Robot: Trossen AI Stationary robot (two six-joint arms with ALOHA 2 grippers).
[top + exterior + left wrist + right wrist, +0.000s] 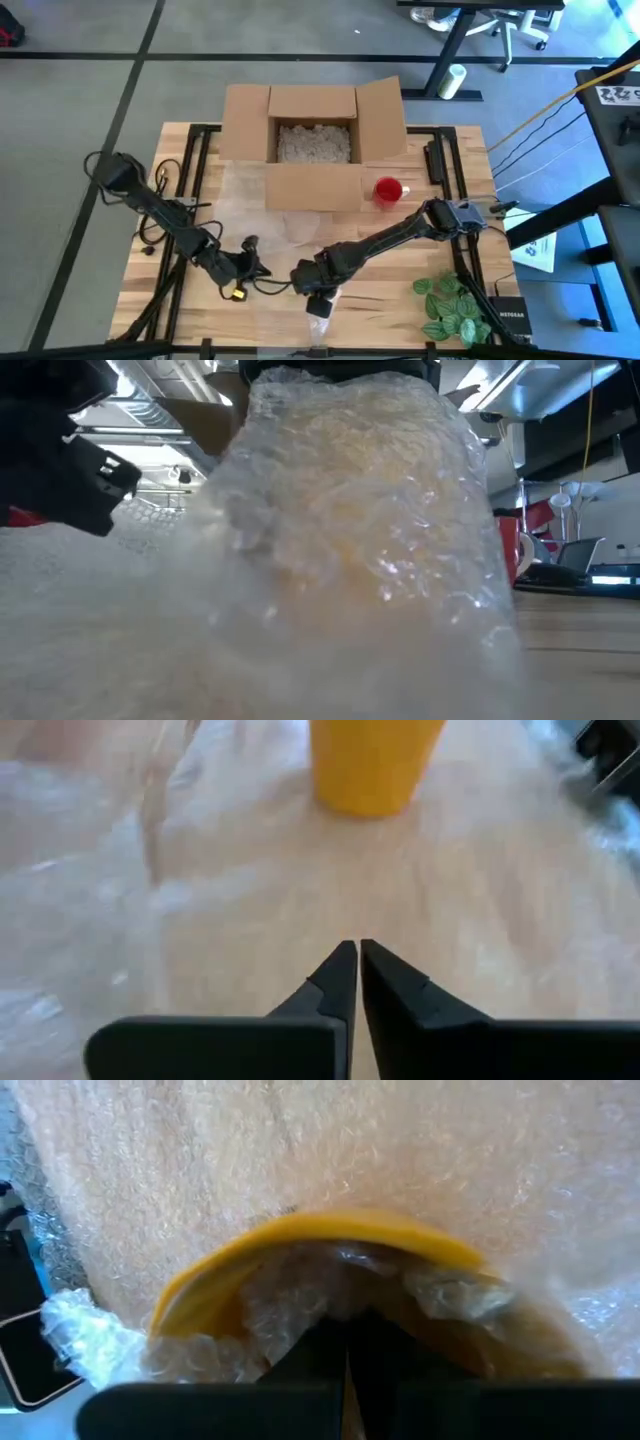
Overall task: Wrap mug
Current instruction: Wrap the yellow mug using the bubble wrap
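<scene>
My right fingers (pixel 318 300) are down at the front edge of the desk (pixel 400 285), pushed into the mouth of the yellow mug (pixel 310 1240) w/ bubble wrap (pixel 300 1150) bunched in around them — they look pressed together, tips buried in the wrap, so I judge I'm tucking loose wrap into the opening, not gripping the mug itself. In the low view the mug reads as a tall yellowish shape behind the wrap, its side still bare, so the wrap step seems barely begun & this is an early tuck. My left fingers (pixel 356 970) are clenched on nothing, hovering low just beside the mug, yellow showing ahead of them. Next move, as I see it: pull the right out straight w/o dragging the wrap back out — left may need to steady the mug. Cardboard box (pixel 312 140) w/ filler sits at the back, a small red cup (pixel 388 189) beside it.
</scene>
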